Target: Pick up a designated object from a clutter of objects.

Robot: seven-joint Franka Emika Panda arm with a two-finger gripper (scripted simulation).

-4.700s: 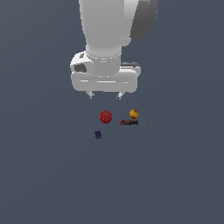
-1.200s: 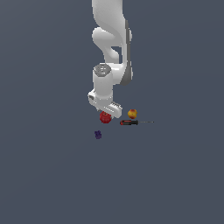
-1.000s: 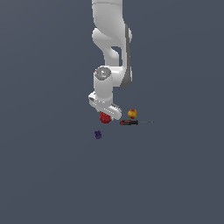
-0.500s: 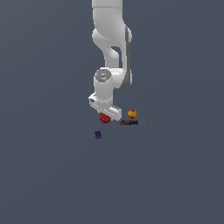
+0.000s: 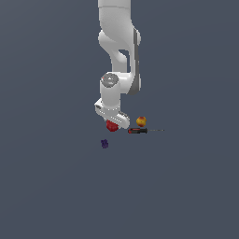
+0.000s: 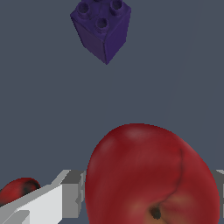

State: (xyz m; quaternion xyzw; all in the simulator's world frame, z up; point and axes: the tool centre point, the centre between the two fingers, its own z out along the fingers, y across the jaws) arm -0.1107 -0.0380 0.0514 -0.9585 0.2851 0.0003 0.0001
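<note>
On a flat grey-blue floor, the white arm [image 5: 117, 56] bends down over a small scatter of objects, its gripper [image 5: 112, 122] lowered right onto the red apple [image 5: 111, 125]. From the exterior view most of the fruit shows beneath the white hand, but the fingertips are hidden there. The wrist camera fills in more: the apple [image 6: 151, 175] bulges large between the jaws, its dark stem dimple showing, with one grey-and-white finger [image 6: 70, 192] close against its side and a scrap of the other at the far edge. The jaws stand about an apple's width apart; whether they are pressing on the fruit or merely flanking it cannot be told.

Just to the exterior view's right of the apple sits a smaller yellow-orange fruit [image 5: 141, 121], and in front of that lies a screwdriver [image 5: 140, 130] with a red-and-black handle (its thin shaft points to the exterior view's right). A purple studded block [image 5: 104, 144] rests apart from the rest, nearer the camera; in the wrist view it [image 6: 101, 27] lies well beyond the apple.
</note>
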